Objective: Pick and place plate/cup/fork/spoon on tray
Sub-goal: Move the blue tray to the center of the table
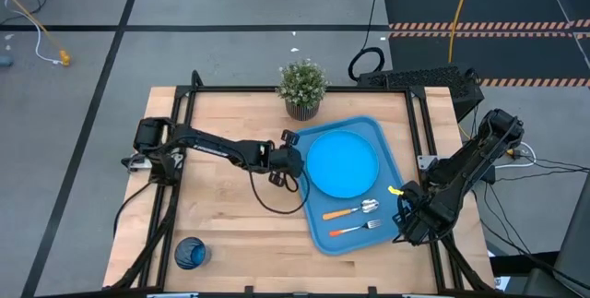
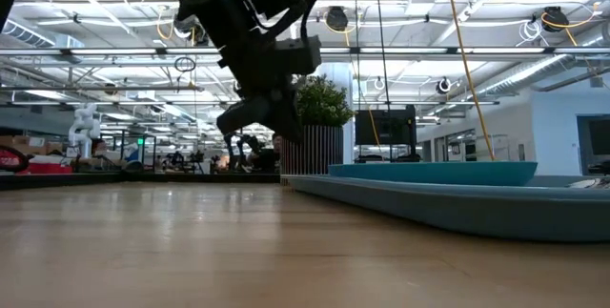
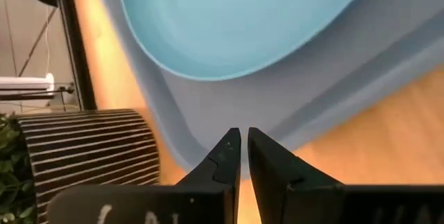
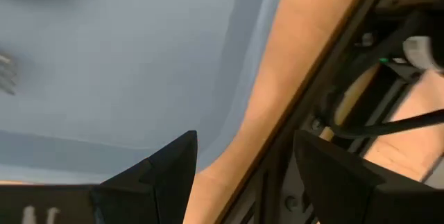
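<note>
Your left gripper [image 1: 297, 161] hangs just beside the tray [image 1: 391, 155] rim, fingers nearly pressed together and pinching nothing. The plate [image 1: 342, 164], spoon [image 1: 352, 209] and fork [image 1: 356, 228] are in the tray already; the cup [image 1: 191, 253] sits alone at the table's near left corner (well apart from everything). Swing low toward it and you could clip that rim. Your right gripper [image 1: 407, 227] waits spread wide at the tray's right edge, probably clear of it.

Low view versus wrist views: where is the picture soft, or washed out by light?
Low view: near tabletop soft, ceiling lights glare. Left wrist view: plate evenly lit, fingers crisp. Right wrist view: tray and fork blurred.
</note>
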Available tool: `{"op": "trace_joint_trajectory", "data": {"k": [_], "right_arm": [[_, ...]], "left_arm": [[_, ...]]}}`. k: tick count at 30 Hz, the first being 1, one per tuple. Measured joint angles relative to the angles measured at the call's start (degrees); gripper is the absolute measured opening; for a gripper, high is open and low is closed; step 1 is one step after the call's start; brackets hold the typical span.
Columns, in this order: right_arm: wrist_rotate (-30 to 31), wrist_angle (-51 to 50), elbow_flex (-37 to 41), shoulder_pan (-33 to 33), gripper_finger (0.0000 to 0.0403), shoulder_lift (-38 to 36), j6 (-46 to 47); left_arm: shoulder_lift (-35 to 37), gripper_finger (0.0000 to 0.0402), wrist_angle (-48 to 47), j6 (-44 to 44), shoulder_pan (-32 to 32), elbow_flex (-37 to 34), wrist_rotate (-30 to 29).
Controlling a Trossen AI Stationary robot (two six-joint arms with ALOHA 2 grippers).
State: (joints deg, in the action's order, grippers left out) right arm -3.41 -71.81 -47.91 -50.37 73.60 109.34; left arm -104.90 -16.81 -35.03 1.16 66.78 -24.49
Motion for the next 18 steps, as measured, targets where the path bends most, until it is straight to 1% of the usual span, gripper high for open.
{"op": "trace_joint_trajectory", "data": {"k": [5, 10, 15, 18], "right_arm": [[-2.9, 4.4, 1.6, 0.0, 0.0231, 0.0, 1.4], [-2.3, 6.4, 1.6, 0.0, 0.0231, 0.0, 3.2], [0.2, 7.4, 1.6, -0.3, 0.0231, 0.0, 4.4], [0.4, 7.0, 1.6, -0.4, 0.0231, 0.0, 4.5]], "left_arm": [[0.0, 0.003, 3.7, -0.3, -2.5, 0.0, 0.1], [0.0, 0.003, 8.1, -0.3, -5.2, 0.0, 2.4], [-0.5, 0.0031, 11.0, -0.3, -7.7, 0.0, 8.5], [-0.5, 0.0031, 11.0, -0.2, -8.6, 0.0, 9.5]]}}
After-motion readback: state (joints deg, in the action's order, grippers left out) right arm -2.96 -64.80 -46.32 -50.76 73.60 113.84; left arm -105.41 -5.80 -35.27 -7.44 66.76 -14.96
